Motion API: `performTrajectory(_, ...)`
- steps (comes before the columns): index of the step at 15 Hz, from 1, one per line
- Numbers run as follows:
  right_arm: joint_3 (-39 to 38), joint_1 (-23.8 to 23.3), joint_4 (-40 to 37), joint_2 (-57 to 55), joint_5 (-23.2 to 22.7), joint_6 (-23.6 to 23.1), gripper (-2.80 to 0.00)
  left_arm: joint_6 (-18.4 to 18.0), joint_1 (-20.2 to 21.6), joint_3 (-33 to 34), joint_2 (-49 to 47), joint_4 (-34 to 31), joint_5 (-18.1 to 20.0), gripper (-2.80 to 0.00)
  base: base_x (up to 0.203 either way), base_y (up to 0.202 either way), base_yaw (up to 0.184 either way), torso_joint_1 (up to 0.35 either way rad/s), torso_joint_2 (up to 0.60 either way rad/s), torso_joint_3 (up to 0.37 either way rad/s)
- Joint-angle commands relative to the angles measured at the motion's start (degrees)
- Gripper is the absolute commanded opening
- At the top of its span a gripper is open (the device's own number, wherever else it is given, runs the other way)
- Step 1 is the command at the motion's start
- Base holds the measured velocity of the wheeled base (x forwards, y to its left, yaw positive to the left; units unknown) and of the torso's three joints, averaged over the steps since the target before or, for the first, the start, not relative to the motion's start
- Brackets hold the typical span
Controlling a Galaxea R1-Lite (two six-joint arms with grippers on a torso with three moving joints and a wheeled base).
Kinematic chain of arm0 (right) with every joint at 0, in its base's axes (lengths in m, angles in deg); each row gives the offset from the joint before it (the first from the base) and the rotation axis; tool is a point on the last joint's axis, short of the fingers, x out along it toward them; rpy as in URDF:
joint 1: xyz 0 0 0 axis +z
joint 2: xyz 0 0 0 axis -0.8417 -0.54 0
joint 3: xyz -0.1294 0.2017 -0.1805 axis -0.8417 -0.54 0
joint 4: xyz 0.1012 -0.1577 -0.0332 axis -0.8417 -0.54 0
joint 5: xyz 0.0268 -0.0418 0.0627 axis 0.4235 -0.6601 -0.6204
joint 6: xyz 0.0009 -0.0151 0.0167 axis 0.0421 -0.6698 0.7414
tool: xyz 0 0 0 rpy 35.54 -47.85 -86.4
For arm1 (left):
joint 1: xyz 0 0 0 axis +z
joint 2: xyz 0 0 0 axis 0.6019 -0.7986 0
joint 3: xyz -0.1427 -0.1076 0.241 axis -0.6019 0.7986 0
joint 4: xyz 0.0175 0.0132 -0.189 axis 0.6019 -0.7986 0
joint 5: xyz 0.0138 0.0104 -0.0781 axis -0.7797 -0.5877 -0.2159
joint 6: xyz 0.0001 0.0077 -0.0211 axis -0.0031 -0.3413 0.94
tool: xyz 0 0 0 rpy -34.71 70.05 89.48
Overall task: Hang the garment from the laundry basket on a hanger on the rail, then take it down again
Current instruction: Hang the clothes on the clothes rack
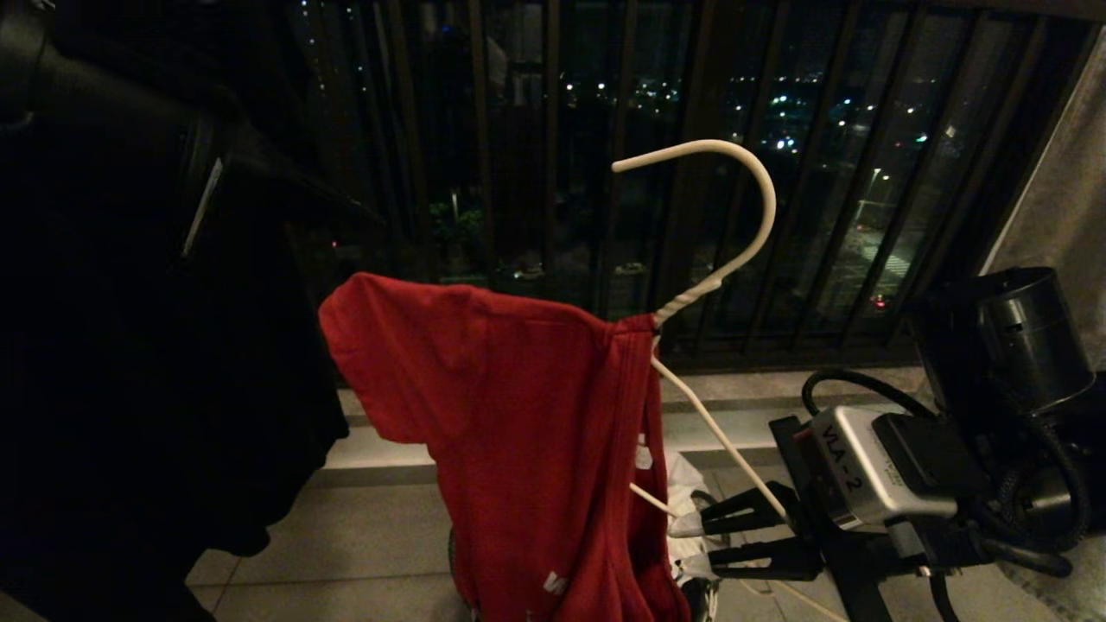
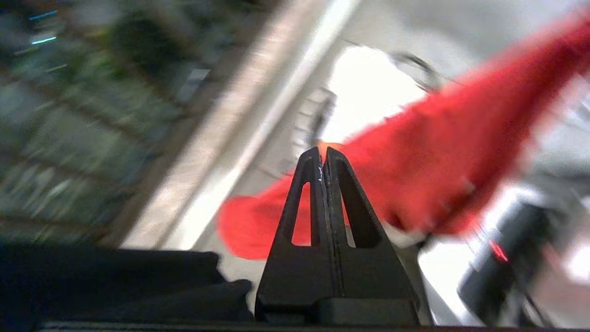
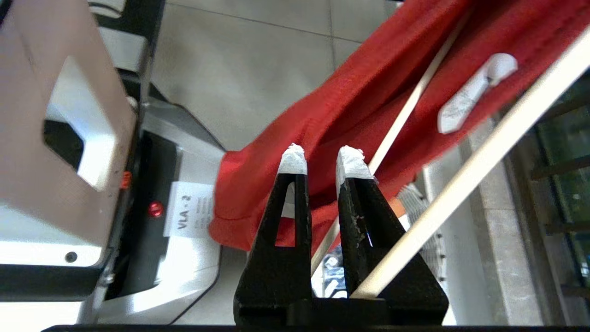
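Observation:
The garment [image 1: 518, 415], a red T-shirt, hangs on the hanger [image 1: 743, 173], a thin white wire one with its hook pointing up in front of the window. My right gripper [image 1: 691, 546] is low on the right, shut on the hanger's wire arm. In the right wrist view the wire [image 3: 405, 115] runs between its taped fingers [image 3: 322, 159] with the red cloth [image 3: 359, 106] beyond. My left gripper [image 2: 322, 154] is shut and empty, with the garment [image 2: 438, 161] blurred past its tips. The laundry basket's woven rim [image 3: 426, 216] shows below the shirt. The rail is out of view.
A black garment [image 1: 130, 389] fills the left side, with my left arm [image 1: 86, 78] dark above it. Dark balcony bars [image 1: 553, 130] stand behind, above a pale ledge [image 1: 389, 449] and a tiled floor [image 1: 346, 553]. My arm's grey wrist housing is beside the right gripper.

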Motion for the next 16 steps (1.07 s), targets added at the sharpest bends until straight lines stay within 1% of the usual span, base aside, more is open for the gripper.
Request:
performTrajectory(1,-0.2,0.5,-0.1,-0.1,-0.2,-0.3,-2.80,-2.7,1.5,0.2,-0.3,-3.8,3.1,-2.80,0.000,0.000,0.000,0.000,0.00,0.000)
performTrajectory(2,-0.3,1.3,-0.4,-0.2,-0.2,-0.3,-2.80,-4.6,2.1,0.5,-0.1,-6.5,4.2,-2.80,0.000,0.000,0.000,0.000,0.00,0.000)
performTrajectory(4,-0.8,3.0,-0.7,-0.8,-0.1,-0.4,-2.80,-6.5,4.2,0.6,0.1,-8.9,7.2,-2.80,0.000,0.000,0.000,0.000,0.00,0.000)
performTrajectory(7,-2.2,6.6,-0.7,-1.8,0.3,-0.4,-2.80,-11.2,6.9,1.2,1.7,-14.1,7.3,-2.80,0.000,0.000,0.000,0.000,0.00,0.000)
performTrajectory(10,-2.6,8.4,-0.6,-3.5,1.2,-0.5,-2.80,-14.0,9.6,3.1,3.2,-18.5,7.2,-2.80,0.000,0.000,0.000,0.000,0.00,0.000)
performTrajectory(12,-2.6,8.9,-0.6,-4.3,1.3,-0.5,-2.80,-16.1,9.8,6.9,4.3,-20.1,7.2,-2.80,0.000,0.000,0.000,0.000,0.00,0.000)
performTrajectory(15,-2.4,8.9,-0.5,-4.9,1.4,-0.5,-2.80,-19.6,9.8,11.3,5.1,-20.2,7.2,-2.80,0.000,0.000,0.000,0.000,0.00,0.000)
performTrajectory(16,-2.4,8.9,-0.4,-4.9,1.4,-0.6,-2.80,-20.5,9.8,11.1,4.6,-20.1,7.3,0.00,0.000,0.000,0.000,0.000,0.00,0.000)
